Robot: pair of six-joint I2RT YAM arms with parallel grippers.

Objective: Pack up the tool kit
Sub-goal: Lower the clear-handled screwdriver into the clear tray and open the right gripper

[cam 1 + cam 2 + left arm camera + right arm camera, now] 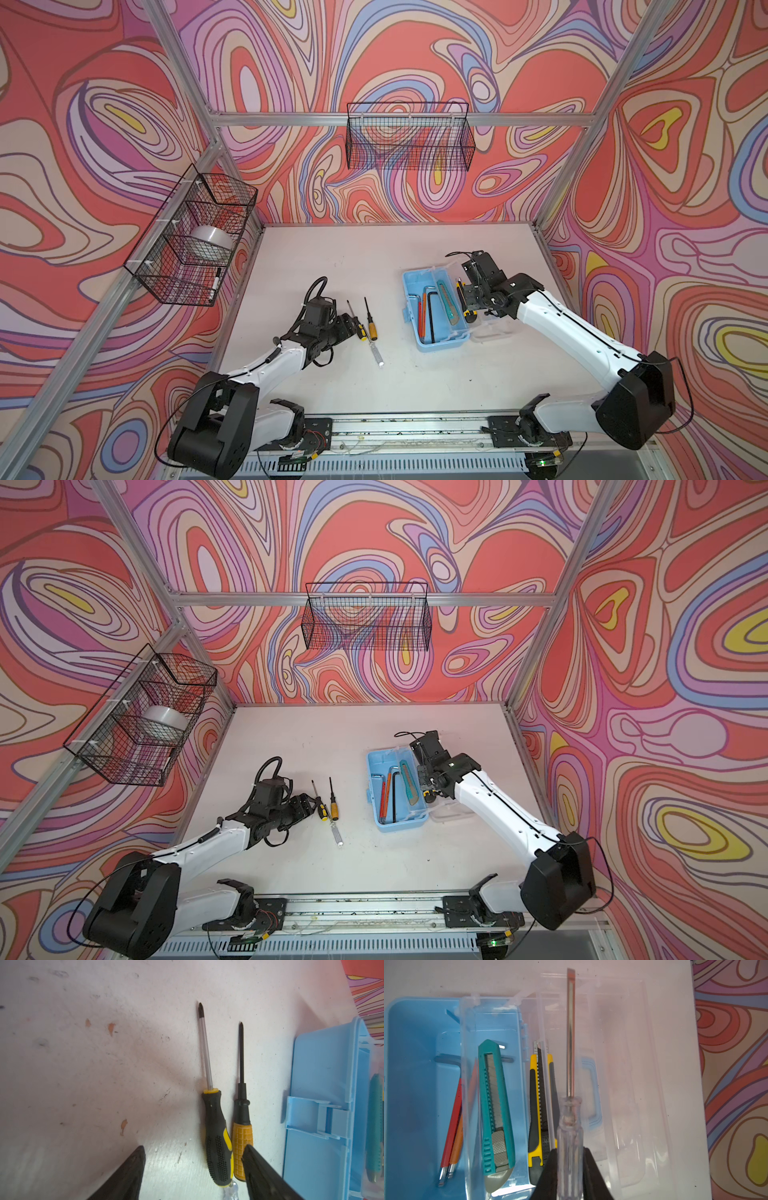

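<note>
The tool kit's light-blue box point(419, 328) point(374, 812) lies open at the table's right, its clear lid point(494, 328) point(633, 1064) folded out beside it. Hex keys point(453, 1122) and a teal utility knife point(495, 1109) lie inside. A yellow-black utility knife point(538, 1105) rests by the hinge. Above the lid, my right gripper point(569, 1150) point(471, 291) is shut on a clear-handled flat screwdriver point(570, 1043). My left gripper point(194, 1147) point(353, 325) is open around the handle of a black-yellow screwdriver point(216, 1136). One finger point(257, 1167) overlaps an orange-handled screwdriver point(242, 1136).
Another clear-handled screwdriver point(376, 351) lies on the table just nearer than the two handles. A black wire basket point(409, 137) hangs on the back wall. A second basket point(166, 286) on the left wall holds a tape roll point(212, 241) and a marker point(216, 282).
</note>
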